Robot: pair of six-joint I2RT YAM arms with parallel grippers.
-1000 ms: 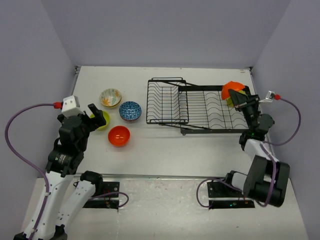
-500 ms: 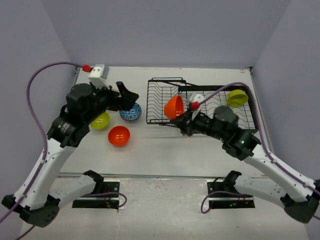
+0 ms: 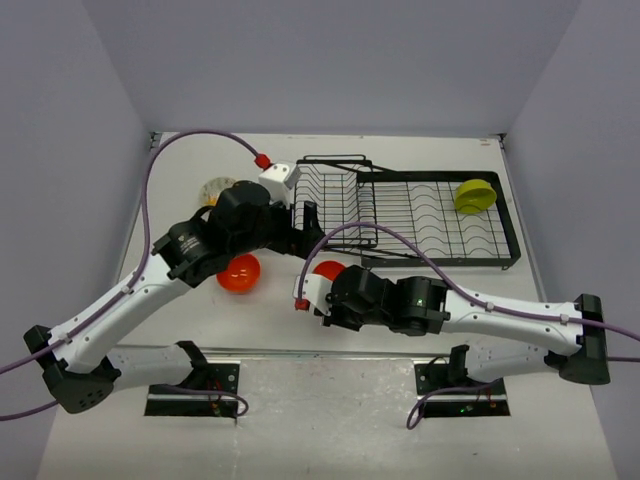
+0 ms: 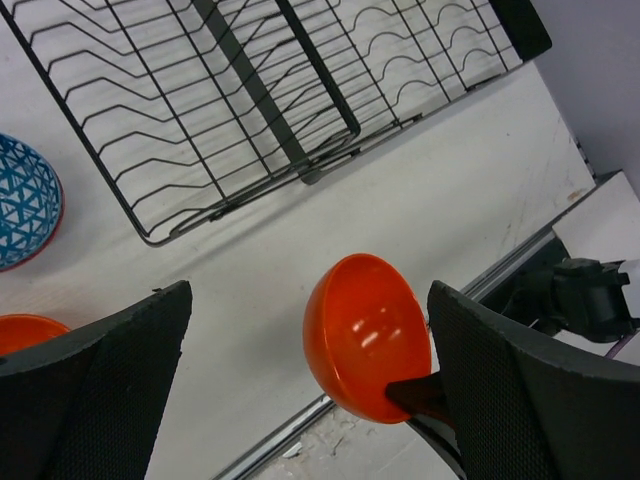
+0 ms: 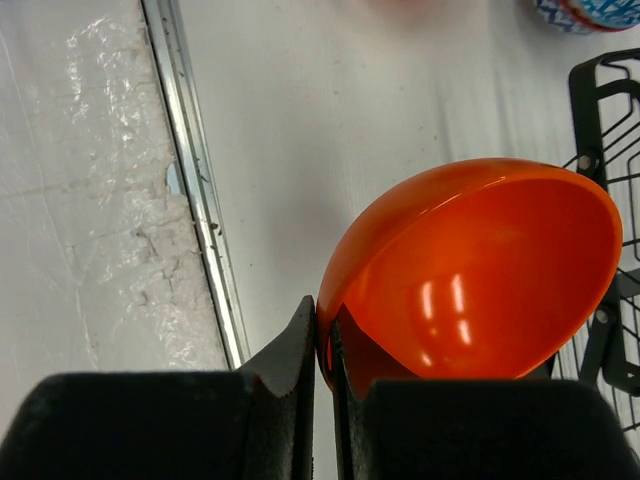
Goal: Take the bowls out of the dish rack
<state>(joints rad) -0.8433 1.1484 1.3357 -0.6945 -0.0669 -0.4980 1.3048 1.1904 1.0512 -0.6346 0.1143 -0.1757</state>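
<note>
On the white table (image 3: 420, 290), unloaded bowls (image 3: 238, 272) sit left of the rack (image 3: 400, 215). Your right gripper (image 5: 322, 335) clamps an orange bowl (image 5: 480, 280) before the rack; the left gripper (image 4: 308, 300) is open, empty; one green bowl (image 3: 474, 195) is left inside.

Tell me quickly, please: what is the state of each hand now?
Left hand: open, holding nothing.
Right hand: closed on the rim of the plain round orange bowl.
</note>
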